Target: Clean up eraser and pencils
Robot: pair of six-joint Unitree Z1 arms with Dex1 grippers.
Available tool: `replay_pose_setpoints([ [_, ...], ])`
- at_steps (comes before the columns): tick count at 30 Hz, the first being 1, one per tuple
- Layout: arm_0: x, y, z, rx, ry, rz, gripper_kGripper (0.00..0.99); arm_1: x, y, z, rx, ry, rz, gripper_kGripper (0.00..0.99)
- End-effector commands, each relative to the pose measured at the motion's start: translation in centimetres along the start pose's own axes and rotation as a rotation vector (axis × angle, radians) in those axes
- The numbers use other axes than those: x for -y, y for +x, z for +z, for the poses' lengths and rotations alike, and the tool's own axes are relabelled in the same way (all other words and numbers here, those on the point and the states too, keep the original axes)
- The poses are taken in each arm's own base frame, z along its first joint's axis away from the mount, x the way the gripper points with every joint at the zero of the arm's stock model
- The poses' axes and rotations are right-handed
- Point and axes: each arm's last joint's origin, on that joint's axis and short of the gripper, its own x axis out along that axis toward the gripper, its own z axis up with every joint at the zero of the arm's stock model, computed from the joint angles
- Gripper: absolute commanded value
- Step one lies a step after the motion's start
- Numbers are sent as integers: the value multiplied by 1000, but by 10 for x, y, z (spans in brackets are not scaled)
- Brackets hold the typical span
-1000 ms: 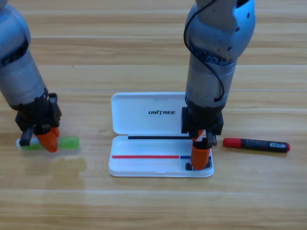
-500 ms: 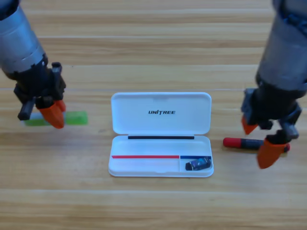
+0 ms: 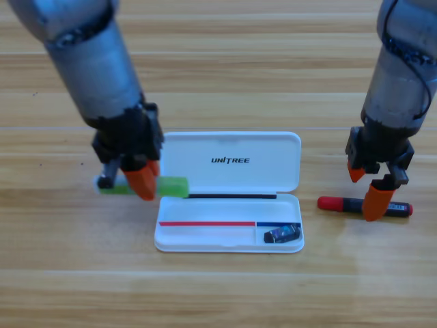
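Green pencil [image 3: 151,186] clamped in left gripper [image 3: 130,183], beside white case [image 3: 229,191].
Right gripper [image 3: 365,188] spread over red-capped pencil [image 3: 348,204]; eraser [image 3: 282,234] in case.

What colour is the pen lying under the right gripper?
Black pen with a red cap end, seen in the high view, beneath the right gripper.

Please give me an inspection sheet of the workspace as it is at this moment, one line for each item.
Surface: wooden table.
Job's things: eraser lies in the right small compartment of the open white case; green pencil at the case's left edge; black pencil with red cap lies on the table right of the case.
Clutter: nothing seen.
Grippers: left gripper shut on the green pencil; right gripper open, jaws on either side of the black pencil.
Cables: black cable on the right arm.
Surroundings: nothing seen.
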Motion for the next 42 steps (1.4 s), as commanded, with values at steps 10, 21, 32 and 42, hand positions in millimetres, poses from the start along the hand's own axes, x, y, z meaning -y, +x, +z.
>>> replay_pose_setpoints([
  [10, 6, 70, 59, -88, 37, -82, 0, 28, 80, -13, -123, 34, 100, 727],
  [21, 7, 77, 64, -96, 32, -89, 0, 28, 91, -18, -140, 26, 129, 341],
  [32, 8, 78, 68, -94, 28, -85, 0, 25, 95, -23, -157, 17, 146, 0],
  [42, 4, 88, 83, -81, 18, -79, 0, 8, 49, -30, -109, 16, 73, 0],
])
